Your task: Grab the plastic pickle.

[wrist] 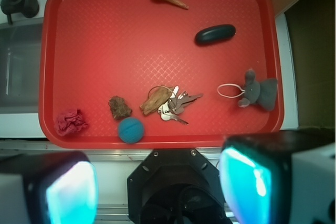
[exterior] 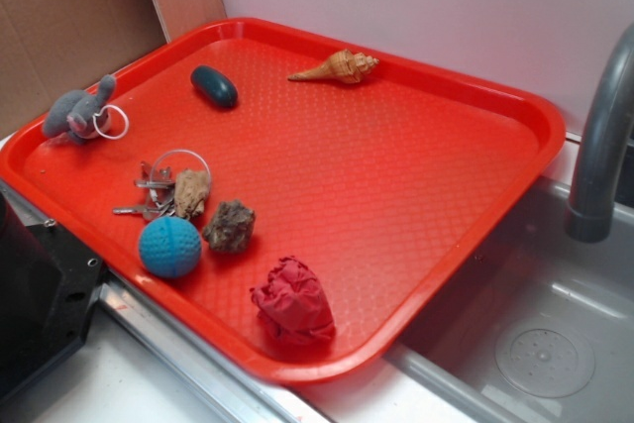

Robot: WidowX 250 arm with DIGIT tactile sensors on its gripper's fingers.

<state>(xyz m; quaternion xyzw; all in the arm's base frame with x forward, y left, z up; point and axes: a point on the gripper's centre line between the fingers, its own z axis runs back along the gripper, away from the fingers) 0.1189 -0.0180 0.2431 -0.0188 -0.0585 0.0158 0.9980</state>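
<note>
Red tray (exterior: 515, 146) holds plastic pickle (exterior: 214, 86) near seashell (exterior: 339, 67)

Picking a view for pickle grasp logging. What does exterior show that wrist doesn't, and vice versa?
Exterior only: the sink's drain.

Wrist only: the end effector, its two fingers spread apart with nothing between them, well short of the tray.

Both: the red tray, plastic pickle, shell, blue ball, keys, rock, crumpled red wad, grey plush, faucet.
</note>
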